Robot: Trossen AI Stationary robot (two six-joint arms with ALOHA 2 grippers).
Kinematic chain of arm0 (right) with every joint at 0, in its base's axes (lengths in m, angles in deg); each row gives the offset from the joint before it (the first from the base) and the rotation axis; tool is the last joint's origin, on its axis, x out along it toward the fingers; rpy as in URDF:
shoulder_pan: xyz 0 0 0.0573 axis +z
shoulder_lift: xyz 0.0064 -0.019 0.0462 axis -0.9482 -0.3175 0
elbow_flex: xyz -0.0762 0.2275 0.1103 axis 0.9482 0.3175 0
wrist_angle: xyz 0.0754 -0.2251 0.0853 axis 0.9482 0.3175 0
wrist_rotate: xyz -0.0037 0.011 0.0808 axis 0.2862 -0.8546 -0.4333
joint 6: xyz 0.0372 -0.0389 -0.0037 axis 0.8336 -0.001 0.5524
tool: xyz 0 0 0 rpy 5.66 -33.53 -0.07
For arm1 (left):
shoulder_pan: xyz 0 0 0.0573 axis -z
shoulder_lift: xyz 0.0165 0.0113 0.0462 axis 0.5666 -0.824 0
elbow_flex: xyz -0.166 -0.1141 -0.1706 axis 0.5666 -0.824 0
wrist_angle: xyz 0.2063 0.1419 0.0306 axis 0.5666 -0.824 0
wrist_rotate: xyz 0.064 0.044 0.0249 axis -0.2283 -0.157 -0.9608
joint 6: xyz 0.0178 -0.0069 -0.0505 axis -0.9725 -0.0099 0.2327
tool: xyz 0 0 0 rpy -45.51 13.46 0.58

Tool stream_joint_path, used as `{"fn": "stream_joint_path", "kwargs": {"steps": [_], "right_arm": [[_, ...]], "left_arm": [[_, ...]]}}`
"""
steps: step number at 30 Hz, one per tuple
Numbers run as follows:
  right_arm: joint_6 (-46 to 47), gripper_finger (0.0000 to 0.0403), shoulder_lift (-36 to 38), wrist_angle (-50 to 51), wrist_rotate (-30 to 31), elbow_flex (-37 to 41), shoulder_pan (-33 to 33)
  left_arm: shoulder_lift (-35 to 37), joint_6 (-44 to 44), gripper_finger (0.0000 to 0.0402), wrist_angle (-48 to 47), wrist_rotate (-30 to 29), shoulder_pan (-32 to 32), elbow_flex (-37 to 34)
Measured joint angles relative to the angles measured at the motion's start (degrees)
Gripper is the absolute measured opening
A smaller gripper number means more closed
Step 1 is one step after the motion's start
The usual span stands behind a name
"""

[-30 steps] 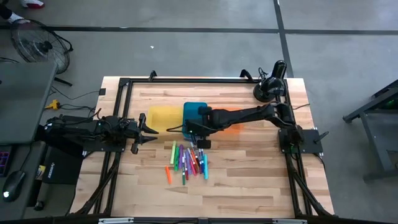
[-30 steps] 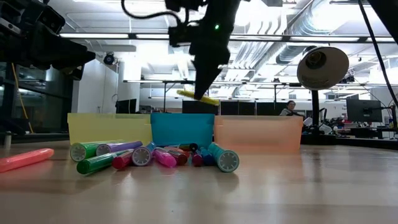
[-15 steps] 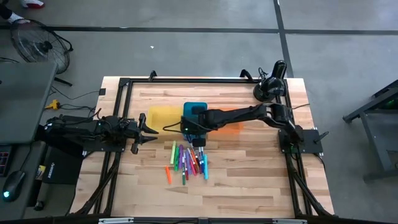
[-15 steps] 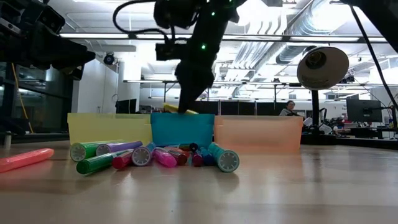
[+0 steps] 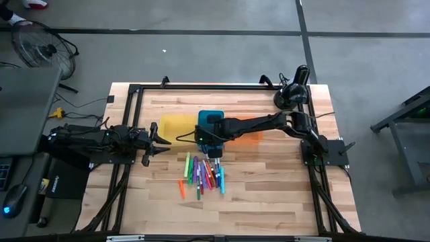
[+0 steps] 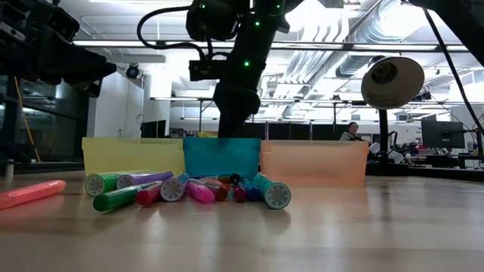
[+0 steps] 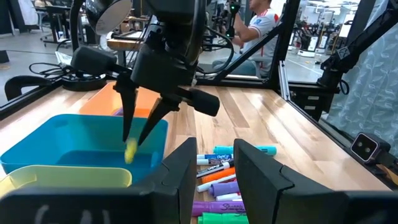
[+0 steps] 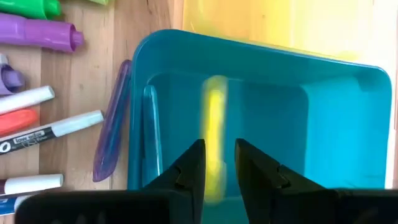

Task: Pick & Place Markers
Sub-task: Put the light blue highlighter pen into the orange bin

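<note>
Several markers (image 5: 201, 173) in mixed colours lie in a loose pile on the table, near side of the trays, also in the low view (image 6: 181, 190); one orange marker (image 6: 30, 194) lies apart. My right gripper (image 7: 140, 124) is open over the blue tray (image 5: 216, 116), fingers pointing down into it. A blurred yellow marker (image 8: 214, 124) is below the fingertips inside the blue tray (image 8: 336, 124), also in the left wrist view (image 7: 130, 149). My left gripper (image 5: 161, 141) waits open at the table's left, beside the yellow tray (image 5: 176, 126).
Yellow (image 6: 132, 155), blue (image 6: 223, 157) and orange (image 6: 314, 160) trays stand side by side across the table's middle. A purple marker (image 8: 112, 137) lies against the blue tray's outer wall. A black lamp (image 5: 293, 91) stands at the far right corner. Bare wood lies near the pile.
My right gripper has moved down and a little toward the table's left, until its fingers dip into the blue tray. The yellow marker, held between its fingers above the tray a second ago, has left them and is now inside the tray.
</note>
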Motion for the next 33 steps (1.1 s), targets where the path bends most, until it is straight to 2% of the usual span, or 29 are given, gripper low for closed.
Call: {"fn": "stream_joint_path", "kwargs": {"steps": [7,17,24,33], "right_arm": [[0.13,0.01,0.0,-0.24,1.79,0.0,0.65],[1.75,0.0113,2.81,-0.02,11.6,0.02,5.59],[14.94,0.0113,4.77,6.17,13.77,0.0,9.58],[34.92,0.0113,5.81,17.12,8.93,0.0,14.67]], "left_arm": [[0.0,0.0,0.0104,0.0,-0.04,0.01,0.01],[0.0,0.0,0.0104,0.0,-0.04,0.0,0.01],[0.0,0.0,0.0104,0.0,-0.1,0.01,0.0],[0.0,0.0,0.0104,0.0,-0.11,0.01,0.0]]}}
